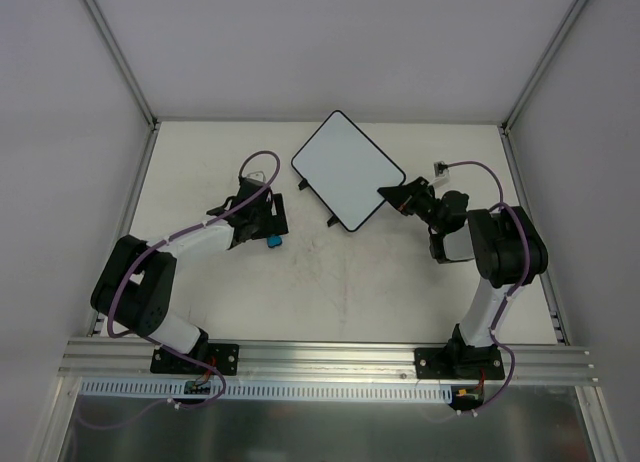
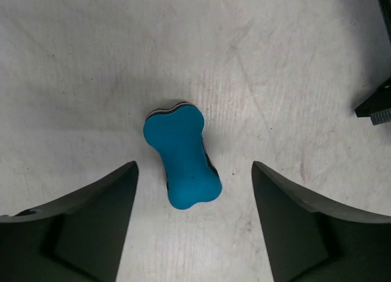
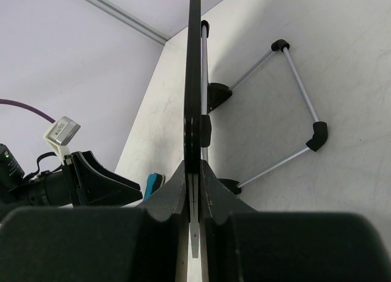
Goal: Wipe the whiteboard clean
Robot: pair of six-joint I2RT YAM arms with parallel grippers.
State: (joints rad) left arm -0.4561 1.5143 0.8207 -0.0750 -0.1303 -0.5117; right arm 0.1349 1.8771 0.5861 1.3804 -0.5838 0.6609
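Toward the back of the table (image 1: 350, 292), the whiteboard (image 1: 347, 169) is pinched at its edge by the right gripper (image 1: 392, 195), apparently propped on a wire stand (image 3: 302, 90). A blue eraser (image 2: 182, 155) is seen lying untouched between the spread fingers of the left gripper (image 2: 194, 172).

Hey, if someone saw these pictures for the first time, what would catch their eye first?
The whiteboard, blank-looking and turned diagonally at the far middle of the table, with the right gripper clamped on its right corner. Next, the bright blue bone-shaped eraser lying on the table, untouched, between the open jaws of the left gripper.
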